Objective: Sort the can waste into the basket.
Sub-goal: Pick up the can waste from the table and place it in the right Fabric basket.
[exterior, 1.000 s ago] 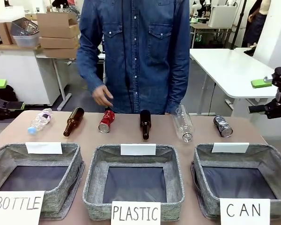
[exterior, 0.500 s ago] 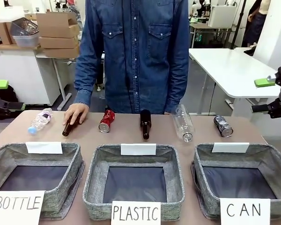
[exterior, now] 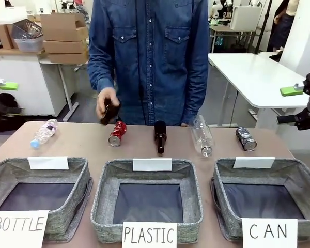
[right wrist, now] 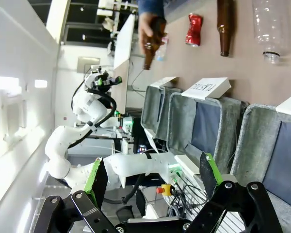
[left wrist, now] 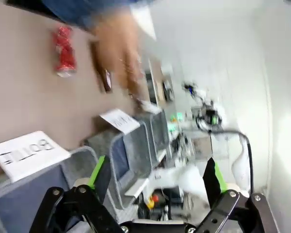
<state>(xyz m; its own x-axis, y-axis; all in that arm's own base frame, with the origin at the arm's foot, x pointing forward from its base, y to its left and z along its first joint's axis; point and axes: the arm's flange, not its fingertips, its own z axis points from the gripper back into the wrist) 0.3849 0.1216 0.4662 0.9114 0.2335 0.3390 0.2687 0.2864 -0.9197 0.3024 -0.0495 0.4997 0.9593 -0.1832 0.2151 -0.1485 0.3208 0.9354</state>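
Both arms hang off the table with nothing caught; the right gripper (right wrist: 152, 179) has its green pads spread wide on empty air, and the left gripper (left wrist: 156, 172) is equally splayed and empty; the grey can (exterior: 246, 138) lies on its side on the table (exterior: 93, 147), the item closest to the right gripper, below it and a little toward the middle, while the red can (exterior: 117, 133) lies far across from that gripper, beyond the clear bottle (exterior: 202, 135) and the brown bottle (exterior: 160, 136), and nearer the left gripper's side; the CAN basket (exterior: 299, 178) sits at the near edge, under the right gripper's side and just in front of the grey can. The main hazard looks like the person's hand (exterior: 107, 108), which holds another brown bottle in the air just above the red can; a reach from either gripper toward that can now would likely cross the hand. Both cans rest on their curved sides, so an off-centre touch from one pad could roll them away, the grey one toward the table's end; smooth metal may also slip from a shallow pinch; and the brown bottle beside the red can invites a wrong pick, just as the neighbouring PLASTIC basket (exterior: 106, 178) invites a wrong drop.
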